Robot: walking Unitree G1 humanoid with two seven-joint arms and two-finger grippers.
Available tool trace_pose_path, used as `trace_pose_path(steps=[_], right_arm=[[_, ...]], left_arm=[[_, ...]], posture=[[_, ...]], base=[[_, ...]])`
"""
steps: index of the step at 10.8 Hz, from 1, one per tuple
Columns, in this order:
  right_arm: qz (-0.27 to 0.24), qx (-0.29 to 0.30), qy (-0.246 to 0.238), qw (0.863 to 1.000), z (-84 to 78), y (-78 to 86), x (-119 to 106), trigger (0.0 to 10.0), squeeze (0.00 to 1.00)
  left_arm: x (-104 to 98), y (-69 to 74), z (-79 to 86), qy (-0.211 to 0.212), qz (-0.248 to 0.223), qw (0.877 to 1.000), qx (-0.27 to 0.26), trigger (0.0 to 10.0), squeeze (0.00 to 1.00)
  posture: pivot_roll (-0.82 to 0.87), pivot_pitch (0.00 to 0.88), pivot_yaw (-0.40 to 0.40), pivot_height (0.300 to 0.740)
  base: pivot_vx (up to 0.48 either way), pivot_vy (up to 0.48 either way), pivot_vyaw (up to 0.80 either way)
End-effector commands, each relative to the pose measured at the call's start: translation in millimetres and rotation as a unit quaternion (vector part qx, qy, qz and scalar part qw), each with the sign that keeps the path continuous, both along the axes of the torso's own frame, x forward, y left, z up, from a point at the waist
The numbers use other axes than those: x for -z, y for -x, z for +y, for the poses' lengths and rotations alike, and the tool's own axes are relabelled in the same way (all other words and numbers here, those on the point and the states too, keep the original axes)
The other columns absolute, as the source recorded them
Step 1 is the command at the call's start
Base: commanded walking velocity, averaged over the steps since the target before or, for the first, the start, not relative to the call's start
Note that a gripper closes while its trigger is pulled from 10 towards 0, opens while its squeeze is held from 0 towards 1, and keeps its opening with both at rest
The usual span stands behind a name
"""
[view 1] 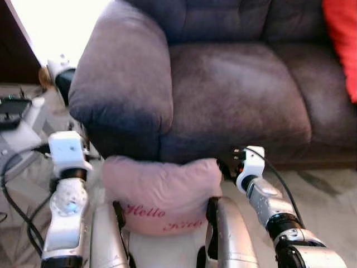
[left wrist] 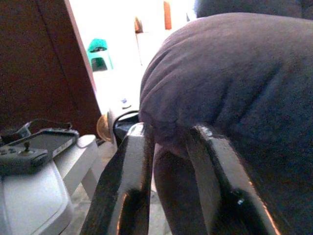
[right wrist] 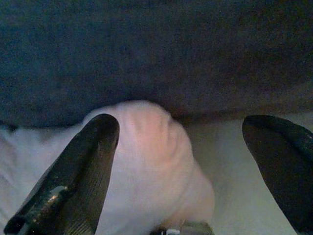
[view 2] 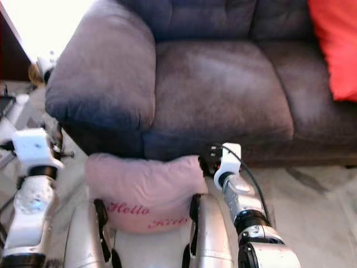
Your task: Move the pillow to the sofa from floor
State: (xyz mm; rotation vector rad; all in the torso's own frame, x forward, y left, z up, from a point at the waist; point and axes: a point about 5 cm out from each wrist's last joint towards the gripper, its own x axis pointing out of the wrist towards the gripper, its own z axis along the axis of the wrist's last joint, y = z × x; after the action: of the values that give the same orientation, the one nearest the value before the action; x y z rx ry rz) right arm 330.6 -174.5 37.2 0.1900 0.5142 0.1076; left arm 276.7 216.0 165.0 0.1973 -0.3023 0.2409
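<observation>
A pink pillow [view 1: 162, 190] with red "Hello" lettering lies on the floor against the front of the dark grey sofa [view 1: 234, 84], just ahead of my silver legs. My right gripper [view 1: 226, 164] is low at the pillow's right corner. In the right wrist view its fingers stand open [right wrist: 181, 132] around that pink corner [right wrist: 146, 161], which sits close to one finger. My left gripper [left wrist: 171, 132] is raised beside the sofa's armrest [view 1: 122, 84], open a little with nothing between its fingers.
A red cushion [view 1: 341, 39] rests at the sofa's right end. To my left stands a white side table [left wrist: 34, 196] carrying a game console [left wrist: 29, 152], with black cables [view 1: 17, 206] on the floor. A dark wooden cabinet [left wrist: 44, 73] rises behind it.
</observation>
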Motion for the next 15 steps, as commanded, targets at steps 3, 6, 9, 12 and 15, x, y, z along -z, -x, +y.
trace_pose_path(steps=[3,6,9,12,15], right_arm=[[-0.012,-0.029,-0.012,0.999,7.9,-3.4,-4,10.0,0.0],[-0.028,-0.034,-0.041,0.998,13.9,-8.1,-11,10.0,0.0],[-0.084,-0.061,-0.058,0.993,28.4,-21.3,-32,10.0,0.0],[-0.08,-0.05,-0.048,0.994,25.9,-25.4,-35,10.0,0.0],[-0.095,-0.061,-0.029,0.993,28.0,-27.2,-40,10.0,0.0]], left_arm=[[-23,17.3,9.2,-0.031,-0.013,0.999,-0.01,10.0,0.0],[-36,25.5,6.8,-0.043,-0.013,0.999,0.006,10.0,0.0],[-46,30.1,-3.2,-0.031,-0.007,0.999,0.03,10.0,0.0],[-64,28.4,-10.3,-0.006,-0.012,0.998,0.056,10.0,0.0],[-68,32.0,-10.0,0.048,-0.006,0.997,0.06,10.0,0.0]], posture=[[0.11,0.275,-0.11,0.476],[0.14,0.297,-0.108,0.476],[0.15,0.312,-0.109,0.476],[0.16,0.346,-0.116,0.476],[0.16,0.381,-0.123,0.476]], base=[[0.0,0.0,0.0],[0.0,0.0,0.0],[0.0,0.0,0.0],[0.0,0.0,0.0],[0.0,0.0,0.0]])
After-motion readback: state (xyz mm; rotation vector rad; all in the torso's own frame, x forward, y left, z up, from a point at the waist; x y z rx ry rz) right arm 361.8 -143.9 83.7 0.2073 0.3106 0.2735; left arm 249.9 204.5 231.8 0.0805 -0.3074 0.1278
